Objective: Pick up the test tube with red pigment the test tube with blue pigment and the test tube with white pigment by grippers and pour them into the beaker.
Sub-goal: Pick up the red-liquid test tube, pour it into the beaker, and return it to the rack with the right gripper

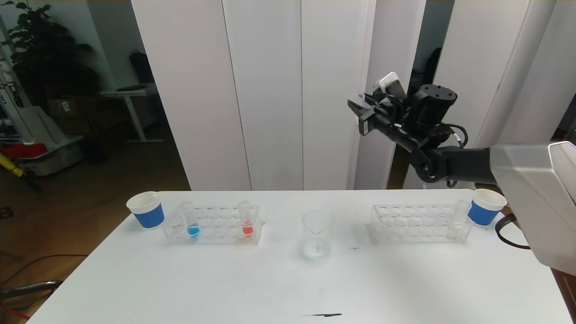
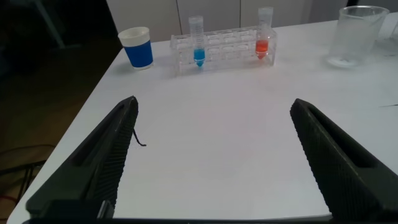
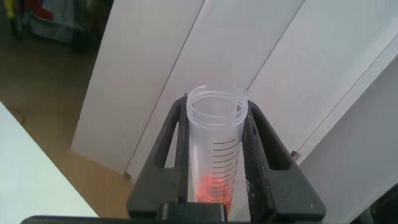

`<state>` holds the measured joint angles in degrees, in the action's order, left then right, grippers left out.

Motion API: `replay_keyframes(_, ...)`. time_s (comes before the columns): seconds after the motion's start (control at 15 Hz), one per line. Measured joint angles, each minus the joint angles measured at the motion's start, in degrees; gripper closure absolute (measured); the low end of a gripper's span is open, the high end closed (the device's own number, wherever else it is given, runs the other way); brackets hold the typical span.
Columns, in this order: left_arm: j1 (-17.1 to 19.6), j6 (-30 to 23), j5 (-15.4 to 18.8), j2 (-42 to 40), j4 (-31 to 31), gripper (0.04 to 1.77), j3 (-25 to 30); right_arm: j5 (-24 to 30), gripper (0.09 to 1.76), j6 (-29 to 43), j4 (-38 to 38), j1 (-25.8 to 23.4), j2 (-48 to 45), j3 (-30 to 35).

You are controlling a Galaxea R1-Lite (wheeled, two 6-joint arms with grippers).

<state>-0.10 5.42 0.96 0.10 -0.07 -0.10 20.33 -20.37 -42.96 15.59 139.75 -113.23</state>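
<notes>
A: Biggest first. What's the layout?

B: White table [image 1: 252, 279] across the head view. Right arm [image 1: 463, 164] reaches in from the right, raised high above the table's far right part, in front of the white wall panels.

A: Next biggest things on the table?

B: Two clear racks. Left rack [image 1: 211, 225] sits near the far left, right rack [image 1: 420, 223] near the far right. The beaker [image 1: 317, 233] stands upright btwn them, apart from both, w/ only a faint whitish trace at its bottom. A blue-banded paper cup at each outer end: left cup [image 1: 146, 209] just beside the left rack, right cup [image 1: 485, 206] just beside the right rack.

A: Grippers?

B: Right gripper [image 1: 360, 112] is up in the air, well apart from the beaker. Wrist view shows its fingers [image 3: 168, 140] pinching a graduated clear tube [image 3: 216, 149], open mouth pointing up, orange-red liquid at the bottom end. Left gripper [image 2: 214, 155] hangs low over the near left part of the table, fingers spread wide, nothing btwn them. Not seen in the head view.

A: And the tubes?

B: The test tube with blue pigment [image 1: 190, 220] stands upright in the left rack, toward its left end. An orange-red tube [image 1: 246, 219] stands near that rack's right end. The test tube with white pigment [image 1: 458, 218] stands in the right rack's right end, next to the right cup.
</notes>
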Motion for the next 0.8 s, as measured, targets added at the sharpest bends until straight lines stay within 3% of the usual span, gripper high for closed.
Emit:
replay_keyframes(0.53,0.0,0.0,0.0,0.0,0.0,0.06,0.0,21.1,1.27,-0.3,-3.1,-0.9,2.7,0.1)
replay_keyframes(0.8,0.0,0.0,0.0,0.0,0.0,0.06,0.0,25.2,1.27,-1.1,-8.2,0.0,6.1,0.1)
